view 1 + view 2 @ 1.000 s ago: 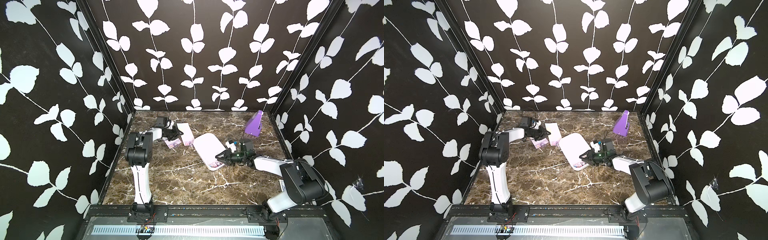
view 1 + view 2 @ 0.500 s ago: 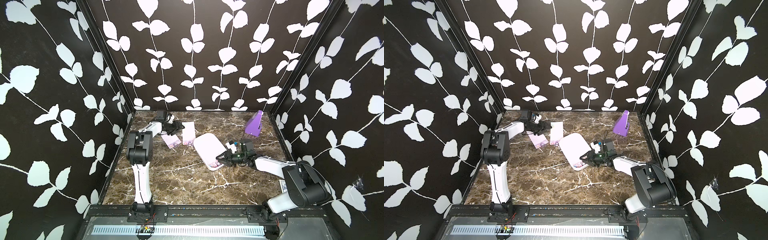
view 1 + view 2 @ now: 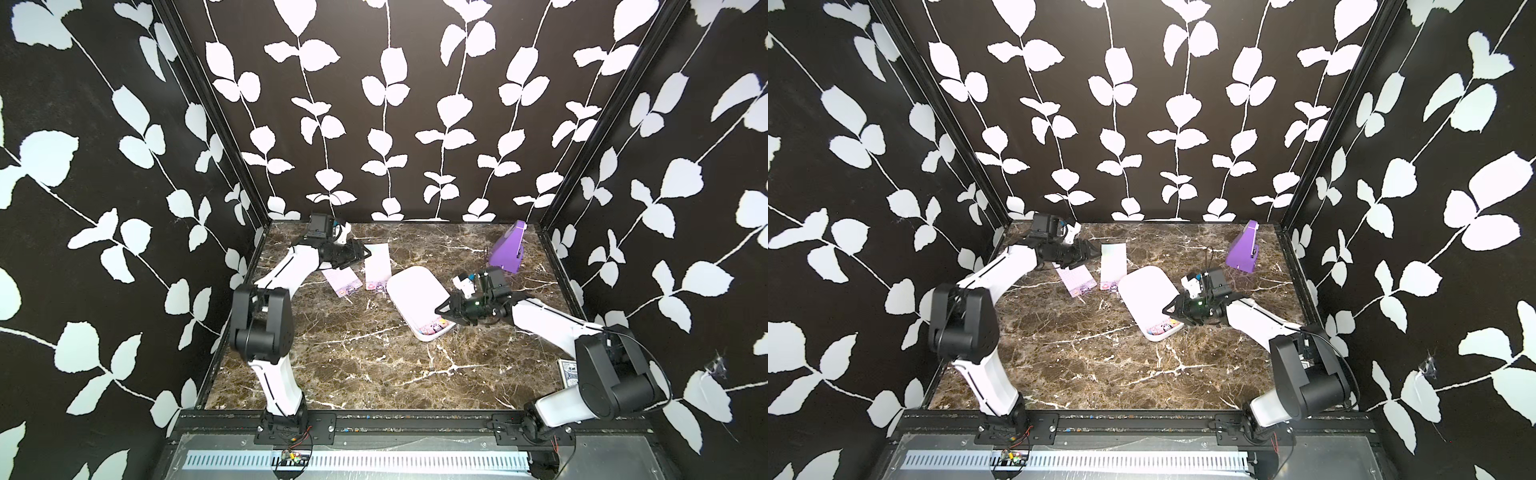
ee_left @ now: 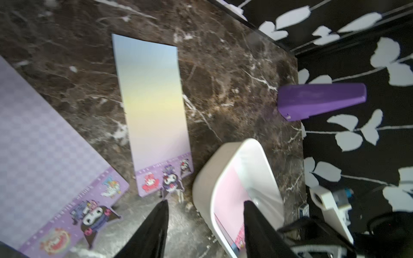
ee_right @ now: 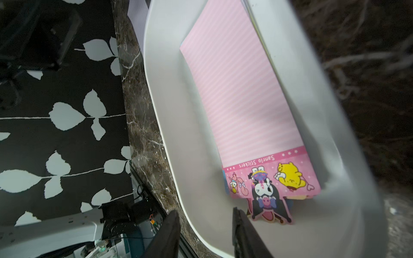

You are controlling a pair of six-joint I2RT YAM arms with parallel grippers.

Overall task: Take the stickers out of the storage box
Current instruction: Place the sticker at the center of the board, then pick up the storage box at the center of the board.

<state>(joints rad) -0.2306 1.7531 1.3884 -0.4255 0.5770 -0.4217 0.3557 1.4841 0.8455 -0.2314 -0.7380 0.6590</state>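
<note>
The white storage box (image 3: pixel 409 291) lies mid-table in both top views, with a pink striped stickers sheet (image 5: pixel 243 100) still flat inside it, cartoon end towards my right gripper (image 5: pixel 205 213). That gripper is open and hovers above the box near its right side. Two stickers lie on the marble left of the box: a lilac checked sheet (image 4: pixel 44 145) and a pale blue-to-yellow sheet (image 4: pixel 152 100). My left gripper (image 4: pixel 205 203) hovers open and empty over them, near the box's far end (image 3: pixel 1090 253).
A purple wedge (image 3: pixel 509 249) stands at the back right, close to the wall. A blue-patterned card box (image 3: pixel 567 372) lies by the right arm's base. Black leaf-patterned walls enclose the marble table (image 3: pixel 374 374) on three sides.
My left gripper has opened and let go of the pale sheet, which now lies flat beside the lilac one. The right jaws have widened a little above the box.
</note>
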